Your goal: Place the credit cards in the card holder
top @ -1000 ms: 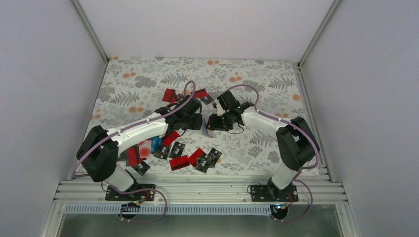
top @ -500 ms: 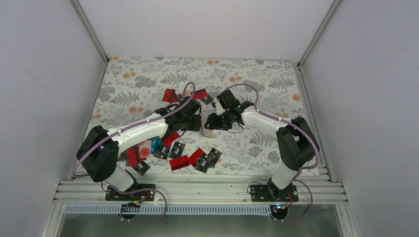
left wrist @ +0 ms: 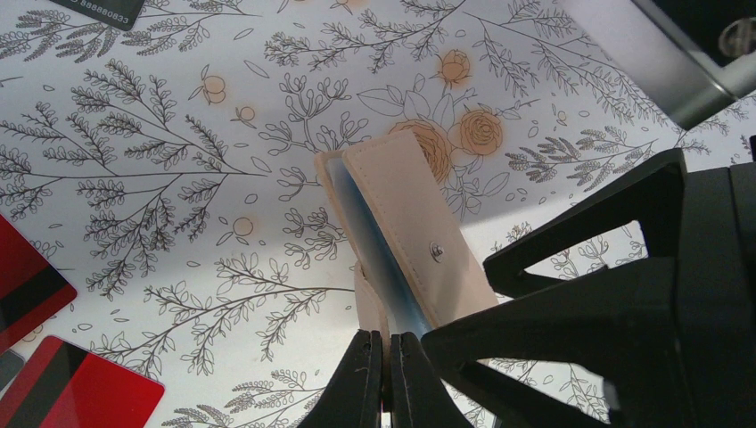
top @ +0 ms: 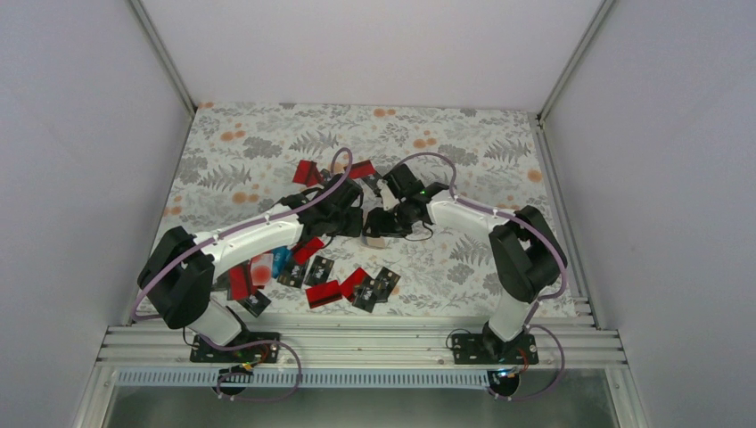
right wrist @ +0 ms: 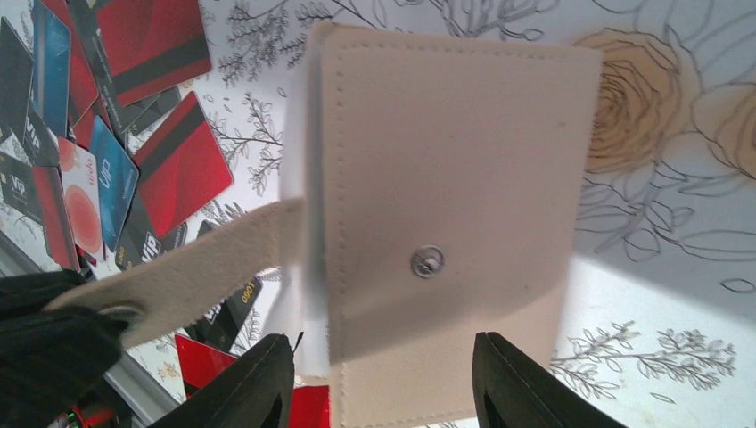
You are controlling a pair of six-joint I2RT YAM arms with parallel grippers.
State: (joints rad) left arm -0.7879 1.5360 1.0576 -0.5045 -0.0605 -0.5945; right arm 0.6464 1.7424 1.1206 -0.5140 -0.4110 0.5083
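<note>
The tan card holder point(left wrist: 419, 234) stands half open on the flowered mat, its blue inside point(left wrist: 379, 245) showing; it also shows in the top view point(top: 375, 237). My left gripper point(left wrist: 385, 337) is shut on the holder's tan strap, and shows in the top view point(top: 355, 221). My right gripper point(right wrist: 382, 343) is open, its jaws on either side of the holder's snap-button face point(right wrist: 446, 178), and shows in the top view point(top: 383, 221). Red, black and blue credit cards point(right wrist: 116, 169) lie loose on the mat point(top: 348, 285).
More red and black cards point(top: 308, 171) lie behind the grippers, and a pile point(top: 250, 276) sits under the left arm. Two red cards point(left wrist: 80, 392) lie left of the left gripper. White walls point(top: 89, 134) enclose the mat.
My right gripper has shifted slightly left, closer around the card holder. My left gripper has kept its hold and barely moved.
</note>
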